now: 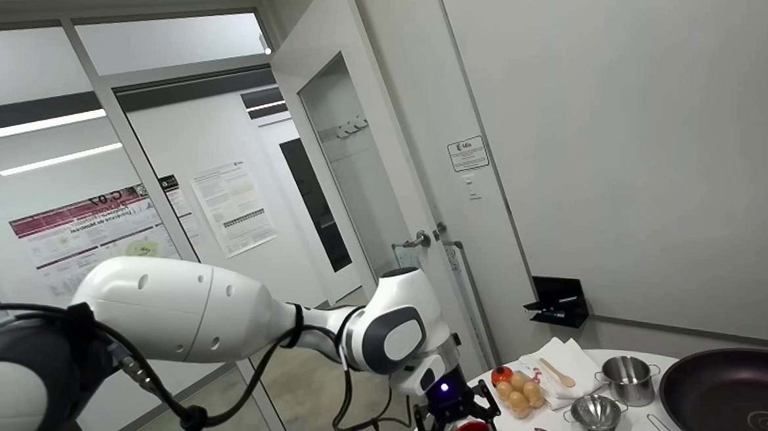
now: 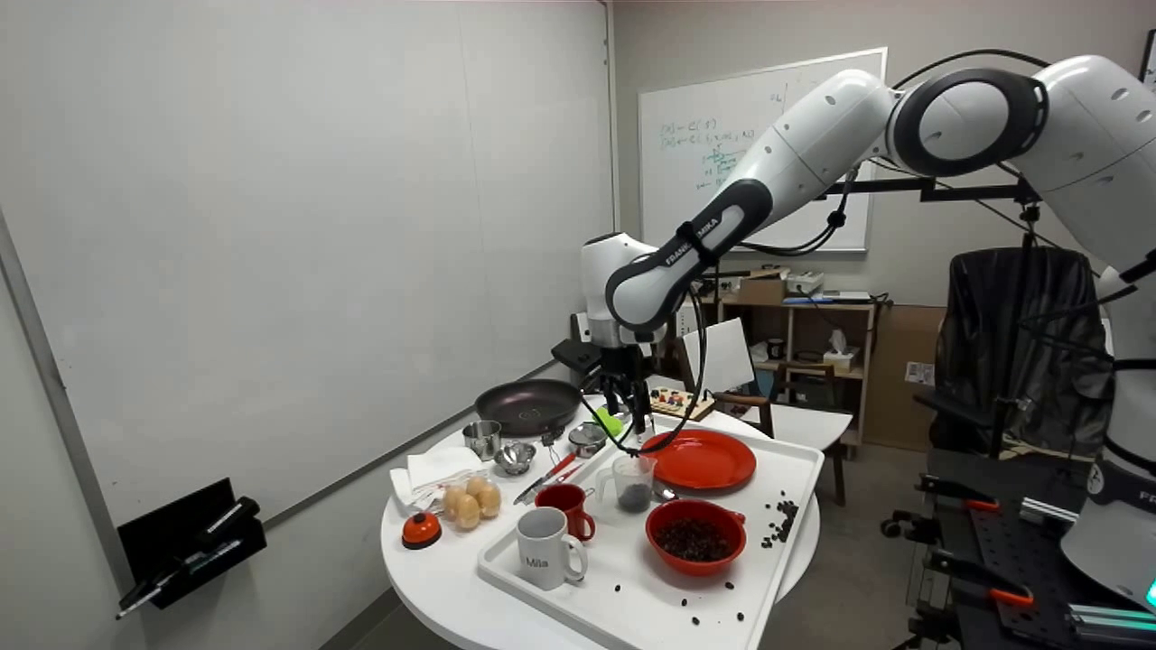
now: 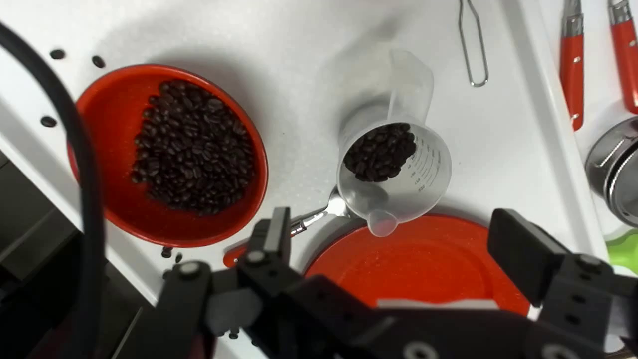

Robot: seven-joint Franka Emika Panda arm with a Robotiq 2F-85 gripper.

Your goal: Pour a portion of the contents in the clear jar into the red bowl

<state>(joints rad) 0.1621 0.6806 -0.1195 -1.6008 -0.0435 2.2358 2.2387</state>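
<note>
The clear jar is a see-through measuring jug (image 3: pixel 423 182) with some dark beans at its bottom. It stands upright on the white tray between the red bowl and the red plate; it also shows in an exterior view (image 2: pixel 635 483). The red bowl (image 3: pixel 112 144) holds many dark beans and sits on the tray, also seen in an exterior view (image 2: pixel 695 566). My gripper (image 3: pixel 394 244) is open and empty. In the wrist view its fingers frame the red plate, apart from the jug. It also shows in both exterior views (image 1: pixel 462 420) (image 2: pixel 630 411).
A red plate (image 2: pixel 700 459), a red mug (image 2: pixel 564 507) and a white mug (image 2: pixel 545 548) stand on the white tray (image 2: pixel 632 612). A spoon (image 3: pixel 314 217) lies beside the jug. Loose beans lie about. Knives, steel bowls and a dark pan (image 2: pixel 528 406) are beyond the tray.
</note>
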